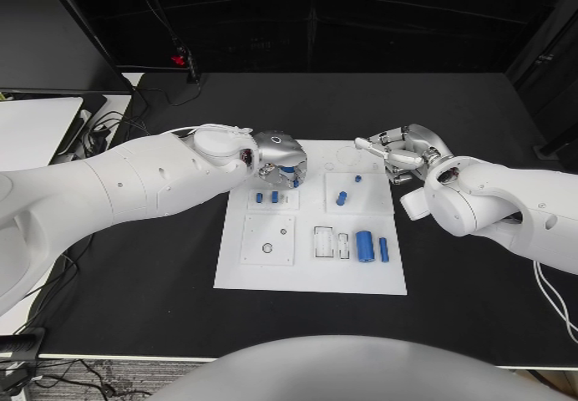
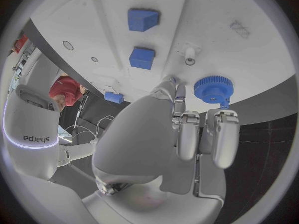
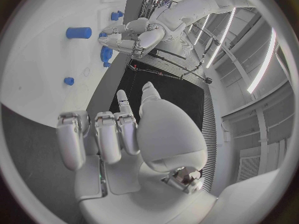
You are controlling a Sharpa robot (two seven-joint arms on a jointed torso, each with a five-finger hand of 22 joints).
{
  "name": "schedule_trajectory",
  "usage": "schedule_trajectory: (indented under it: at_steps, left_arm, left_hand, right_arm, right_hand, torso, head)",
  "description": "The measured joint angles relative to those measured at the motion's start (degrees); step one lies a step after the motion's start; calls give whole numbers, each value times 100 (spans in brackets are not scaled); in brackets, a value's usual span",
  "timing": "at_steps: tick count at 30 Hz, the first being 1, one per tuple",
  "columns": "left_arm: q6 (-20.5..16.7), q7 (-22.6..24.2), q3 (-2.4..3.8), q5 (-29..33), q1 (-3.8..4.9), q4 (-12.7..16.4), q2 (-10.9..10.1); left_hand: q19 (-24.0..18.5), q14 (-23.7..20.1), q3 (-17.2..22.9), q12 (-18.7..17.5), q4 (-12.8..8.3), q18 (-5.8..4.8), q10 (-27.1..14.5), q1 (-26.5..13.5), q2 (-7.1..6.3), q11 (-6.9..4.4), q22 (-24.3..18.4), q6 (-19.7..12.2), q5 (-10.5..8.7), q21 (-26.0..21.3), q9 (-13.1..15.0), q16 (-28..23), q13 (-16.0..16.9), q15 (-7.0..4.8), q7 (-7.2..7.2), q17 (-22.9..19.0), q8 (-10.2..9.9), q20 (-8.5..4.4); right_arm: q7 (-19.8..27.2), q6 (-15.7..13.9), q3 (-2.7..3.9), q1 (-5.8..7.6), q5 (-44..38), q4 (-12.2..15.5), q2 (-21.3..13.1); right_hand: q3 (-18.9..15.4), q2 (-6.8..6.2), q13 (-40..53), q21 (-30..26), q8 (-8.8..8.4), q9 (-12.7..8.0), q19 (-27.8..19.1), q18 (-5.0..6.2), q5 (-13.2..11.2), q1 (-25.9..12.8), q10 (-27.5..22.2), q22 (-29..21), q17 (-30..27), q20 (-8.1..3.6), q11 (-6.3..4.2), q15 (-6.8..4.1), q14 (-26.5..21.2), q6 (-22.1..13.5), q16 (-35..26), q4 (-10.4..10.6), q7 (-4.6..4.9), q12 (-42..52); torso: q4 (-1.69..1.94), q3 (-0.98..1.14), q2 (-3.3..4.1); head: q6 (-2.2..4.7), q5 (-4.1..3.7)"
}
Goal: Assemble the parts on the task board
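Our left hand pinches the small blue toothed gear over the white task board's far-left corner, right hand empty, fingers apart; a misaligned descent could jam it.

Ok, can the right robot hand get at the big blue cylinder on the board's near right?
Probably yes. The right robot hand is empty, beside the board's far right corner; the cylinder lies uncovered on that same side. The left robot hand, holding a gear, is over the far left.
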Motion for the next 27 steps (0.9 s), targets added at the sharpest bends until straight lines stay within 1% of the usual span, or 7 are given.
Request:
schedule_trajectory:
  at_steps: [5,8,14,15,18,22,27]
  left_arm:
    - [-143,16,-21,-28,-3,53,-70]
    - [-203,19,-33,-48,14,114,-114]
    - [-327,19,-31,-76,148,285,-224]
    - [-350,19,-30,-79,173,318,-251]
    - [-404,16,-29,-87,218,388,-313]
    - [-465,9,-29,-92,260,469,-403]
    - [-519,-2,-29,-97,283,544,-529]
  left_hand:
    - [0,0,0,1,0,0,1,5,7,0,0,0,31,0,0,0,2,0,0,0,6,0]
    - [0,0,0,1,0,0,1,5,7,0,0,0,37,0,0,0,-1,0,0,0,10,0]
    - [0,0,9,1,9,0,1,5,7,0,0,-4,37,0,0,0,-1,0,-2,0,10,0]
    - [0,0,16,0,15,0,20,5,7,19,0,-4,37,0,0,0,-1,0,-3,0,10,0]
    - [0,0,16,1,15,0,19,5,7,18,0,-6,37,0,0,0,-1,0,-3,0,10,0]
    - [0,0,16,1,15,0,19,5,7,19,0,4,37,0,1,0,-1,0,7,0,10,0]
    - [0,0,16,0,15,0,19,5,6,18,0,4,36,0,1,0,-1,0,7,0,6,0]
  right_arm:
    - [-1,0,0,0,0,-3,-3]
    - [-2,0,0,0,0,-3,-5]
    - [-3,0,0,0,1,-11,-10]
    - [-3,0,0,0,1,-12,-11]
    - [-4,0,0,0,1,-14,-12]
    - [-5,0,0,0,1,-15,-13]
    - [-6,0,0,0,1,-18,-17]
  right_hand:
    - [0,0,0,0,0,0,0,0,0,0,0,0,0,0,0,0,0,0,0,0,0,0]
    - [0,0,0,0,0,0,0,0,0,0,0,0,0,0,0,0,0,0,0,0,0,0]
    - [0,0,0,0,0,0,0,0,0,0,0,0,0,0,0,0,0,0,0,0,0,0]
    - [0,0,0,0,0,0,0,0,0,0,0,0,0,0,0,0,0,0,0,0,0,0]
    - [0,0,0,0,0,0,0,0,0,0,0,0,0,0,0,0,0,0,0,0,0,0]
    - [0,0,0,0,0,0,0,0,0,0,0,0,0,0,0,0,0,0,0,0,0,0]
    - [0,0,0,0,0,0,0,0,0,0,0,0,0,0,0,0,0,0,0,0,0,0]
  torso:
    - [1,0,-1]
    - [1,0,-1]
    - [0,2,-1]
    - [1,2,-1]
    - [0,2,-1]
    - [0,2,-1]
    - [1,2,1]
  head:
    - [1,-1]
    - [1,-2]
    - [-1,7]
    - [-1,9]
    - [-1,14]
    - [-4,22]
    - [-7,26]
